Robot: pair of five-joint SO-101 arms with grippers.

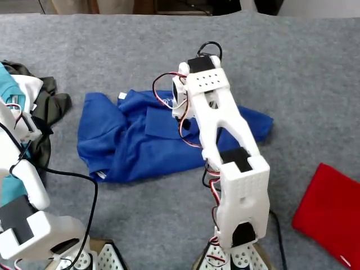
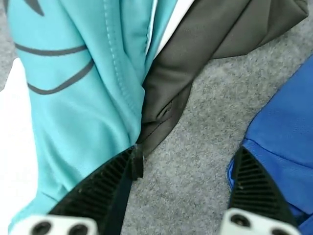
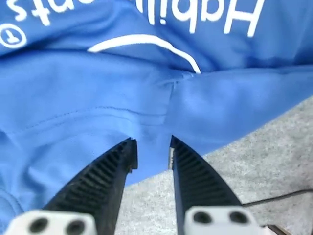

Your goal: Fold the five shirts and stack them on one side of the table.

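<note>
A crumpled blue shirt [image 1: 135,140] lies spread in the middle of the grey table. My right gripper [image 3: 151,147] hovers over the blue shirt's [image 3: 146,88] edge, its fingers a narrow gap apart with nothing clamped between them. In the high view the right arm reaches over the blue shirt from the near side. A pile of a teal shirt [image 2: 83,98], a dark shirt [image 2: 210,44] and white cloth [image 1: 28,84] sits at the table's left edge. My left gripper [image 2: 183,171] is open above bare table between the dark shirt and the blue shirt's [image 2: 288,142] sleeve.
A folded red shirt [image 1: 332,214] lies at the near right of the table. The grey table cover [image 1: 281,56] is bare across the far side and to the right of the blue shirt. Cables hang from both arms.
</note>
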